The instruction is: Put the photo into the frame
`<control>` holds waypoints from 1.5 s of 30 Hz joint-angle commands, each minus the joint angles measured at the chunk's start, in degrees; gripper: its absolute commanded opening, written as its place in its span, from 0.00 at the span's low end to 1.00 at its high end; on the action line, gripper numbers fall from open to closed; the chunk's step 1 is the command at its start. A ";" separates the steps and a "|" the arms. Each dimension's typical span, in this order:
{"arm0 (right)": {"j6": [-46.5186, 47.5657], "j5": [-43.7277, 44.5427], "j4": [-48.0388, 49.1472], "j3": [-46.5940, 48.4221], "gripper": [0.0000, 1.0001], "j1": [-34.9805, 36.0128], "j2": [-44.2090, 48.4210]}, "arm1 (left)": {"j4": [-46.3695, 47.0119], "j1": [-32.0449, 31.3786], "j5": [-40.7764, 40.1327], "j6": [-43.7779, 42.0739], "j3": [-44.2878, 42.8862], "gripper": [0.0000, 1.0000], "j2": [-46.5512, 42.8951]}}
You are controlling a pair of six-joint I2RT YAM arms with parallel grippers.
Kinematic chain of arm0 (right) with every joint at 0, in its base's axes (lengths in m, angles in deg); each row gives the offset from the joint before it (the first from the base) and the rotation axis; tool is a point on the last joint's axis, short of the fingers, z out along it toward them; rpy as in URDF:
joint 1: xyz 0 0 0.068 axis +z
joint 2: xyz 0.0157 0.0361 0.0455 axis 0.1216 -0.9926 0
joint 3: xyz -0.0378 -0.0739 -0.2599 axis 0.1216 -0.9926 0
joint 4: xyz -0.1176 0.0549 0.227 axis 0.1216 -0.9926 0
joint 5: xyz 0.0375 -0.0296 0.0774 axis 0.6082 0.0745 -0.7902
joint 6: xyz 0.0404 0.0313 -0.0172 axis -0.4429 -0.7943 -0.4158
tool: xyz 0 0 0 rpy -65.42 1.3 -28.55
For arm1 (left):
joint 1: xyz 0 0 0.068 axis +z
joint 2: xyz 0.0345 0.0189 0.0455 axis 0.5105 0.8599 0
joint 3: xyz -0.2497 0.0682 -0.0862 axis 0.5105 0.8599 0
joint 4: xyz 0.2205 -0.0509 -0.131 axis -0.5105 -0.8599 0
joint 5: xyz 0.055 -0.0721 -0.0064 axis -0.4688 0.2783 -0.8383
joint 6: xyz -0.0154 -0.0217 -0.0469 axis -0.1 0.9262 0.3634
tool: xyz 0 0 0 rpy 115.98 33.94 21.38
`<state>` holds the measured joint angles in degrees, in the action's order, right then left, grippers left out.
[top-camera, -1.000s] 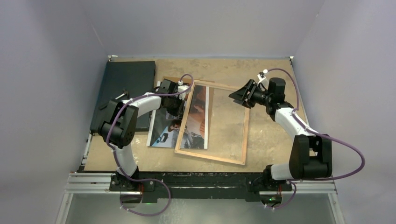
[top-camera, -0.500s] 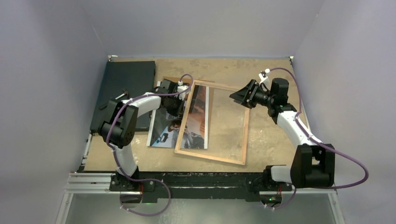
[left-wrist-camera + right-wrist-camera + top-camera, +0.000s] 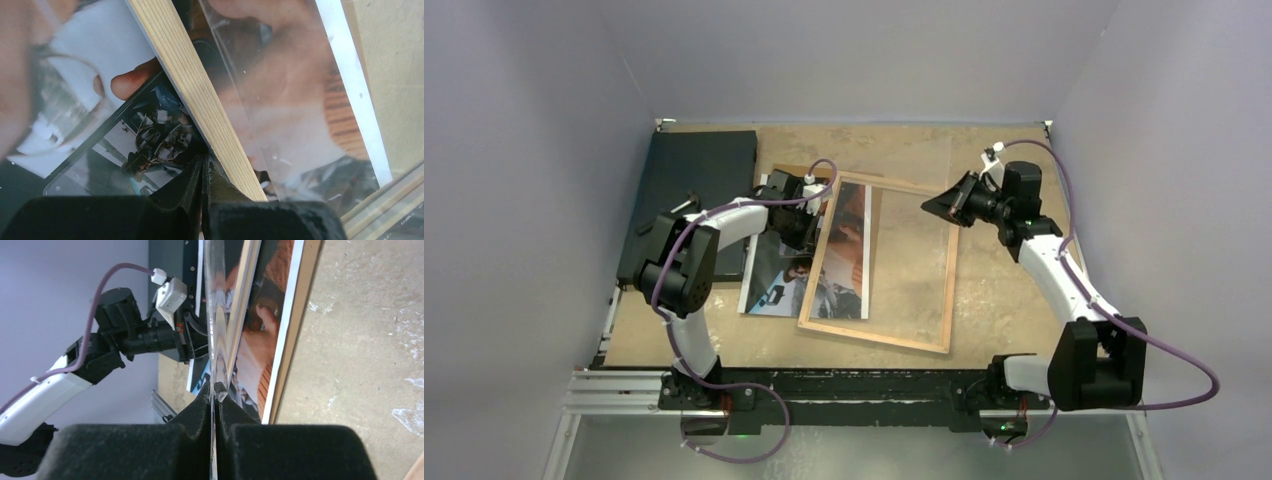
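Observation:
The wooden frame [image 3: 876, 336] lies in the middle of the table. The photo [image 3: 782, 275] lies picture up, its right part under the frame's left rail [image 3: 200, 90]. My left gripper [image 3: 808, 216] is shut, its tips [image 3: 202, 161] down on the photo [image 3: 150, 135] right beside that rail, with nothing visible between them. My right gripper [image 3: 929, 207] hovers over the frame's upper right part, shut on the edge of a clear sheet [image 3: 216, 315]. That sheet rises edge-on from the jaws [image 3: 214, 386] and reaches over the photo [image 3: 255, 340].
A flat black board [image 3: 694, 185] lies at the back left, and a brown panel's corner [image 3: 786, 170] peeks out behind the photo. Bare tabletop [image 3: 1004, 290] stretches right of the frame. The left arm [image 3: 130, 332] shows beyond the sheet in the right wrist view.
My right gripper has gone from open to shut on the clear sheet and drifted slightly right. The left arm, frame and photo have not moved.

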<state>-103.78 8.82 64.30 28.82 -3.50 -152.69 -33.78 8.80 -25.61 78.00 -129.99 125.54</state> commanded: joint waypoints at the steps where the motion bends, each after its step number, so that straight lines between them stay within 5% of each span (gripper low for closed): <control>1: -3.77 -2.09 3.29 3.51 0.00 0.29 1.60 | -1.10 0.31 1.20 0.65 -1.78 0.00 -1.74; 11: -19.73 -2.78 13.90 -2.95 0.00 0.29 5.85 | -1.42 2.10 3.85 2.58 -1.90 0.00 -1.42; 28: -16.25 -1.15 6.43 -5.56 0.00 0.22 7.76 | -1.23 2.94 3.98 1.44 -0.41 0.00 -2.59; 45: -14.28 -0.71 9.45 -8.63 0.00 -1.75 5.67 | -1.25 2.97 4.04 1.30 -0.08 0.00 -3.11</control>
<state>-119.08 7.81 71.07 20.41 -4.09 -147.36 -35.44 11.45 -22.96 79.62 -130.21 124.67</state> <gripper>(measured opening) 0.005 0.003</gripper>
